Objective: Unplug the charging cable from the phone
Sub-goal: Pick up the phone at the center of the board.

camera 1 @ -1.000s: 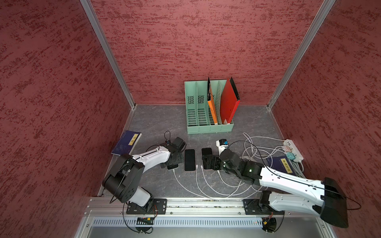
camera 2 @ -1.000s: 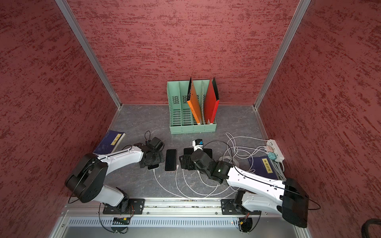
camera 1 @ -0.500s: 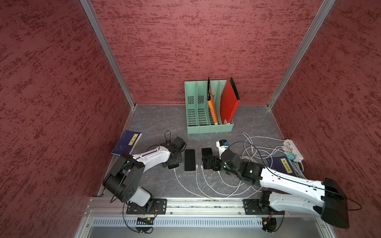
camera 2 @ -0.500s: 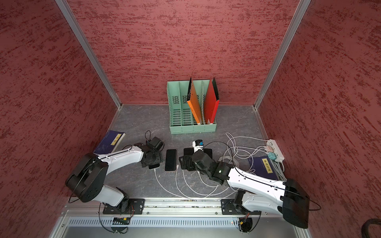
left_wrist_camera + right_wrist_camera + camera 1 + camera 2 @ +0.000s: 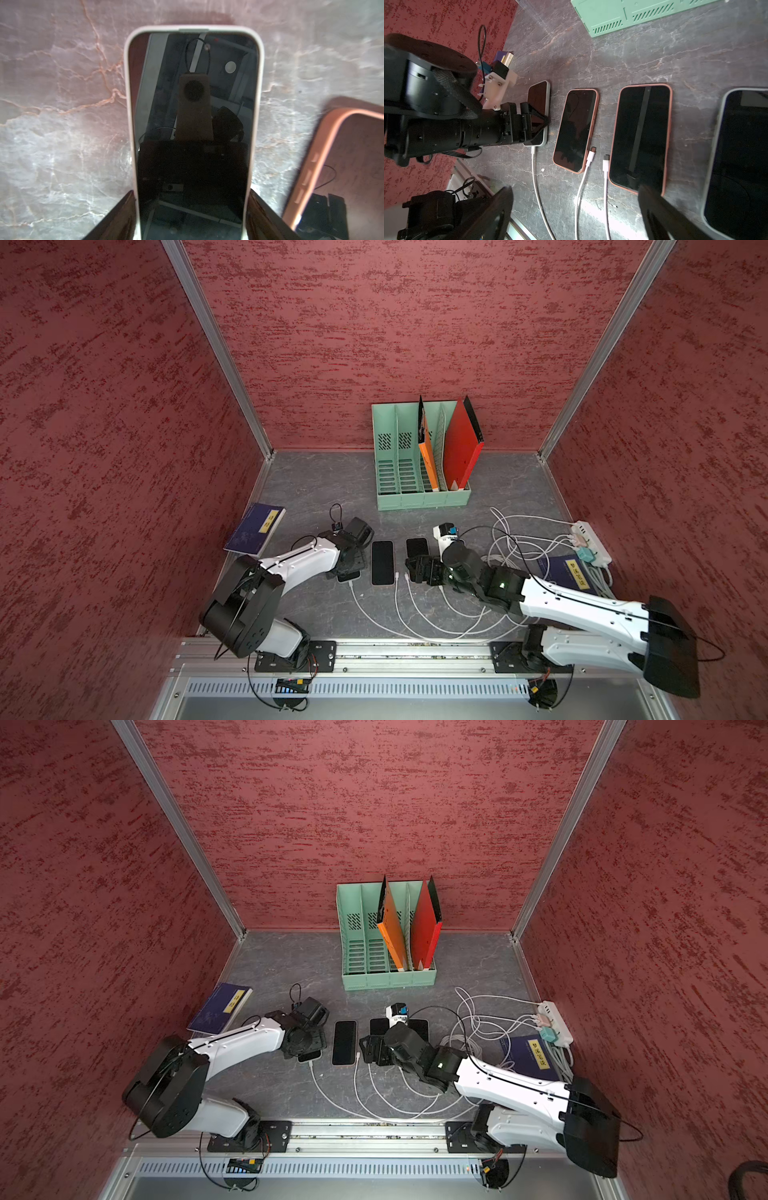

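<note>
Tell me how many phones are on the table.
4, in a row: white-cased phone between the fingers of the left tool, then first pink-cased phone, second pink-cased phone, pale-cased phone last. None seems hidden.

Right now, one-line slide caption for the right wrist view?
Left gripper clamps the white-cased phone, charging cable plugged in; two unplugged cables lie beside the pink-cased phones.

Green file rack at the back: holds orange folder, red folder, both tilted. Blue notebook left, power strip right.
</note>
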Tool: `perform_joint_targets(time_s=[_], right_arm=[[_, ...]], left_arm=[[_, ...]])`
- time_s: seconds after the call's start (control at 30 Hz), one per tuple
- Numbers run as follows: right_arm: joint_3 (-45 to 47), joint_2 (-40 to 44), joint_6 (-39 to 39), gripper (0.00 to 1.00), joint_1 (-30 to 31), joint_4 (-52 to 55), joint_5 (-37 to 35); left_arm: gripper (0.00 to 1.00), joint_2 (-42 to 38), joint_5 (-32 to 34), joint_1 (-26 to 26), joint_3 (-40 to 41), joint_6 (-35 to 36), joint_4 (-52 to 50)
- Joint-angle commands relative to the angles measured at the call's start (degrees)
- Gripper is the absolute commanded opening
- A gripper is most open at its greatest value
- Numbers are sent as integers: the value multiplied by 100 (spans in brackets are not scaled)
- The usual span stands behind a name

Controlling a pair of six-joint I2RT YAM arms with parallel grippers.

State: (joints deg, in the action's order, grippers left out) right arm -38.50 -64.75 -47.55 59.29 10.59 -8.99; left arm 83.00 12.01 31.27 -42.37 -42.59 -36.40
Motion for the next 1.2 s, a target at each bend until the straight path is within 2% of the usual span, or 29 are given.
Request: perform_joint_targets(time_s=[0.0,0.27,0.53,0.8,0.9,1.17], right_arm=[[-127,-77,15,98,-22,-194,152],[16,-289,81,98,-14,-921,577],[-97,-961,194,97,313,-1550,756],[-400,-1419,753,97,994,-1870,-101],[-316,-1539,785,98,1015,-2165,-171],[-279,-2048,1009,95,1015,-2921,773]], left_arm=[[19,-255,114,-24,-13,66,48],[0,-612,167,-15,1,99,-5],[0,-957,153,1,71,105,15],[0,-1397,118,43,174,121,110],[0,-1691,54,46,288,114,241],[0,-2260,-150,54,536,85,538]])
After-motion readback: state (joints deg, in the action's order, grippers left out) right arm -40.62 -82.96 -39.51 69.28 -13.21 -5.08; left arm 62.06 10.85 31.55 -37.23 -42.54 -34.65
